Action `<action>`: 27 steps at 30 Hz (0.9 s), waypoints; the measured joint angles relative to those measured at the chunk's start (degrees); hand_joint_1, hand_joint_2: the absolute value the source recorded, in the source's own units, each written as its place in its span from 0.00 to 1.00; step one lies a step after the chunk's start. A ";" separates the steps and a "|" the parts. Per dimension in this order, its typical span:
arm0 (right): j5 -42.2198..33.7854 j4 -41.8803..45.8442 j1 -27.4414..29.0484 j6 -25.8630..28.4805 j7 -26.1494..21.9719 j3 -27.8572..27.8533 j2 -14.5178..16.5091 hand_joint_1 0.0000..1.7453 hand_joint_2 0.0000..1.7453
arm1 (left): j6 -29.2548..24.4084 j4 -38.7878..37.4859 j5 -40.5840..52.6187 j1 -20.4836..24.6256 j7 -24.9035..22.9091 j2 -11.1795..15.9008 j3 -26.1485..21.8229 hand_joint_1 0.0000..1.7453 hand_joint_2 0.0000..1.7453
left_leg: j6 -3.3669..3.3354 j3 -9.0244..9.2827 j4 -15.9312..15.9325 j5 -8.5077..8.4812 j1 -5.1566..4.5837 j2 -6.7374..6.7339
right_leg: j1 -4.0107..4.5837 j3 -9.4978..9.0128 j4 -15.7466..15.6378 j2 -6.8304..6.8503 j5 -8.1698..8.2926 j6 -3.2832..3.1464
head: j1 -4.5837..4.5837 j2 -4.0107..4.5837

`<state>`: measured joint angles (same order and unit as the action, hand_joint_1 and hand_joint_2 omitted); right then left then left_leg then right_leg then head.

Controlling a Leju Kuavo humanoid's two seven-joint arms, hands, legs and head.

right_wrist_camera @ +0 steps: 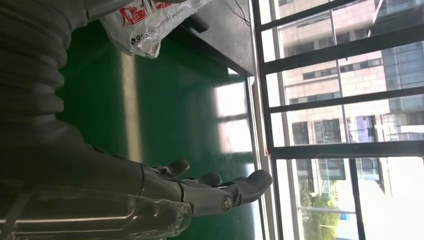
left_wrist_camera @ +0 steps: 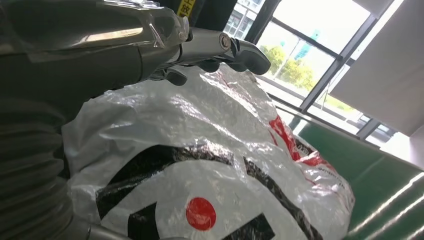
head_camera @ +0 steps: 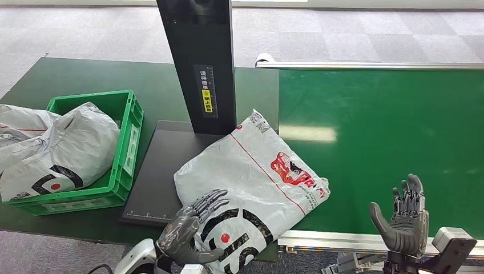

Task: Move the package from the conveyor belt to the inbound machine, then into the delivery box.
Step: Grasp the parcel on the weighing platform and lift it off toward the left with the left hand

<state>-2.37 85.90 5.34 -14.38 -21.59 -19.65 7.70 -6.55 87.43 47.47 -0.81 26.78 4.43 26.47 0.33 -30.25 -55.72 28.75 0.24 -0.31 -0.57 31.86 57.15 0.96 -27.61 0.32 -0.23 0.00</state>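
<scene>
From the head view, we see the package [head_camera: 251, 182], a grey plastic mailer, lying partly on the machine's black base plate [head_camera: 160, 165] and partly on the green belt [head_camera: 382, 142], with the left robot hand [head_camera: 191, 228] resting on its near edge, fingers extended, not grasping. The right robot hand [head_camera: 402, 220] hovers released above the belt. A green box [head_camera: 128, 142] holds other bags. In the left wrist view, fingers [left_wrist_camera: 240, 52] lie over the package [left_wrist_camera: 210, 165]. In the right wrist view, the right robot hand [right_wrist_camera: 200, 187] holds nothing. We judge the machine step underway; next comes a firm grasp and a carry to the box.
</scene>
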 joint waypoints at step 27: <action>1.25 2.41 0.68 -1.31 0.60 -0.39 2.67 0.00 1.00 | -9.67 -14.37 20.05 6.27 -9.40 -5.12 6.10 0.00 1.00 | 0.00 0.00 -0.01 0.00 0.00 0.00 | 0.00 0.01 0.00 0.00 0.00 0.00 | -0.01 0.00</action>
<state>-1.12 88.31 6.02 -15.69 -20.99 -20.04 10.37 -16.22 73.06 67.52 5.46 17.38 -0.69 32.58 0.33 -30.25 -55.73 28.75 0.24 -0.31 -0.57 31.87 57.15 0.96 -27.60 0.32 -0.24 0.00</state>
